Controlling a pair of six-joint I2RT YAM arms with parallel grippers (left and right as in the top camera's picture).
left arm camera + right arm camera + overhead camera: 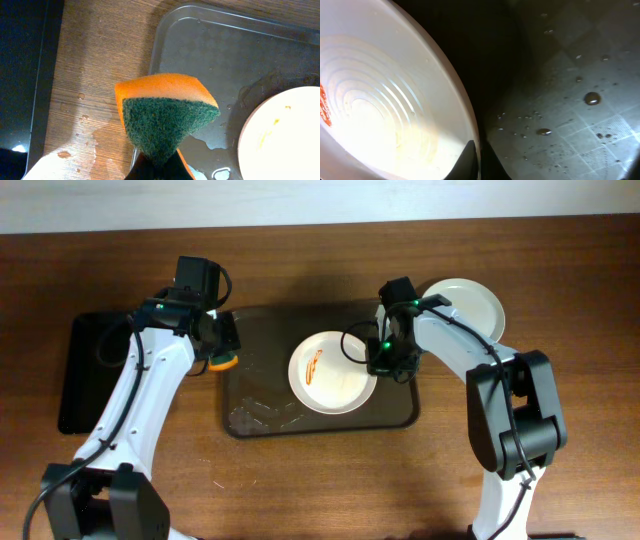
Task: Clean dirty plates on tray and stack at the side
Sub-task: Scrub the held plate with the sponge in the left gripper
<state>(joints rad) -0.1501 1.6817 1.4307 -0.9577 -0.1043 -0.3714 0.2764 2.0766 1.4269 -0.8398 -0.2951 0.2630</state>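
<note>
A dirty plate (332, 373) with an orange-red streak lies on the dark brown tray (262, 420). My right gripper (381, 360) is shut on its right rim; the wrist view shows the fingers (479, 160) pinching the plate (385, 110) rim. My left gripper (222, 352) is shut on an orange and green sponge (165, 117), held at the tray's left edge (165, 30), left of the plate (280, 135). A clean white plate (468, 305) sits on the table right of the tray.
A smaller black tray (90, 370) lies at the far left, also at the left wrist view's edge (20, 75). Water drops and puddles lie on the brown tray (580, 100) and on the wood.
</note>
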